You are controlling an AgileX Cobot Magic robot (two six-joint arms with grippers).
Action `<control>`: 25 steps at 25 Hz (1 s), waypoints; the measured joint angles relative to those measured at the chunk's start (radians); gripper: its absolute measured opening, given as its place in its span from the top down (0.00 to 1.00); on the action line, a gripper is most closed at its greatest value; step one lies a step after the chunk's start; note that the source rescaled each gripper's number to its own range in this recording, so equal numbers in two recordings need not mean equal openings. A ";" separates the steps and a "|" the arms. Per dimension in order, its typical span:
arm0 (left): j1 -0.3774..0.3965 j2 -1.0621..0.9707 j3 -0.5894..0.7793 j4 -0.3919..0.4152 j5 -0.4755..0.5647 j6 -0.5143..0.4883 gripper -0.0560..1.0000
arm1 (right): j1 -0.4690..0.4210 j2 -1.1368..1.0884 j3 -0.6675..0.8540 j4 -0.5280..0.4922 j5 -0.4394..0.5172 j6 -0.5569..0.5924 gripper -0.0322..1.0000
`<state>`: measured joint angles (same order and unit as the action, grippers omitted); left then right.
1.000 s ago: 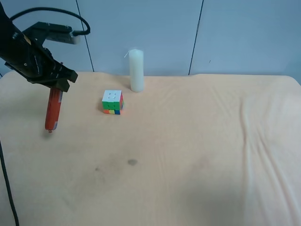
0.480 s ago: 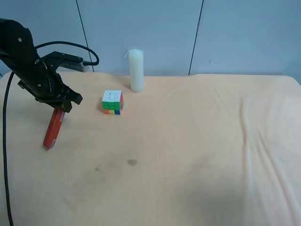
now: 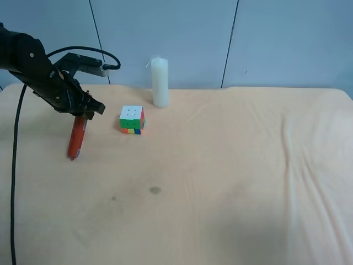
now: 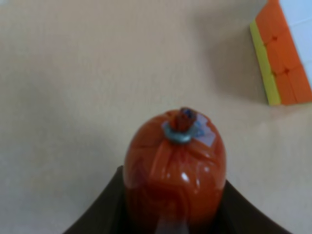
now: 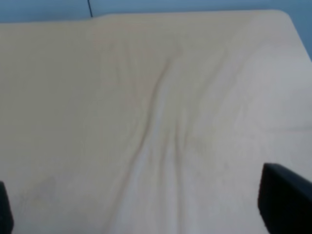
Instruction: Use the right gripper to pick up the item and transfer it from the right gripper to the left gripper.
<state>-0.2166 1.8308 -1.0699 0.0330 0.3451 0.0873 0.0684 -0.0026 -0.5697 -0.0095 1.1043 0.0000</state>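
Observation:
The item (image 3: 76,138), a slim red stick, hangs nearly upright from the left gripper (image 3: 83,114), which is shut on its upper end. This all-black cabled arm stands at the exterior high view's left. The stick's lower tip is close to the cloth. In the left wrist view the item (image 4: 174,168) points straight away, its crimped end showing, with dark fingers (image 4: 102,214) on either side. The right gripper (image 5: 146,209) is open: only two dark fingertips (image 5: 282,200) show over bare cloth, with nothing between them. The right arm is out of the exterior high view.
A multicoloured puzzle cube (image 3: 132,120) sits just right of the hanging stick, its orange and yellow side also in the left wrist view (image 4: 285,63). A white pillar candle (image 3: 160,83) stands behind the cube. The beige tablecloth (image 3: 231,176) has wrinkles at the right.
The left arm has carried the item to the right, toward the cube, and lowered it. The right gripper stays open.

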 joint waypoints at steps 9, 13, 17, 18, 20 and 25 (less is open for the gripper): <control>0.000 0.007 0.000 0.000 -0.179 0.000 0.95 | 0.000 0.000 0.000 0.000 0.000 0.000 0.02; 0.000 0.007 0.000 0.000 -0.257 0.000 0.95 | 0.000 0.000 0.000 0.000 0.000 0.000 0.02; 0.000 0.007 0.000 0.000 -0.274 0.000 0.95 | 0.000 0.000 0.000 0.000 0.000 0.000 0.02; 0.000 0.007 0.000 0.000 -0.272 0.000 0.95 | 0.000 0.000 0.000 0.000 0.000 0.000 0.02; 0.000 0.007 0.000 0.000 -0.251 0.000 0.95 | 0.000 0.000 0.000 0.000 0.000 0.000 0.02; 0.000 0.007 -0.002 0.039 -0.104 0.000 0.95 | 0.000 0.000 0.000 0.000 0.000 0.000 0.02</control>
<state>-0.2166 1.8375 -1.0722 0.0725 0.2415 0.0873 0.0684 -0.0026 -0.5697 -0.0095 1.1043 0.0000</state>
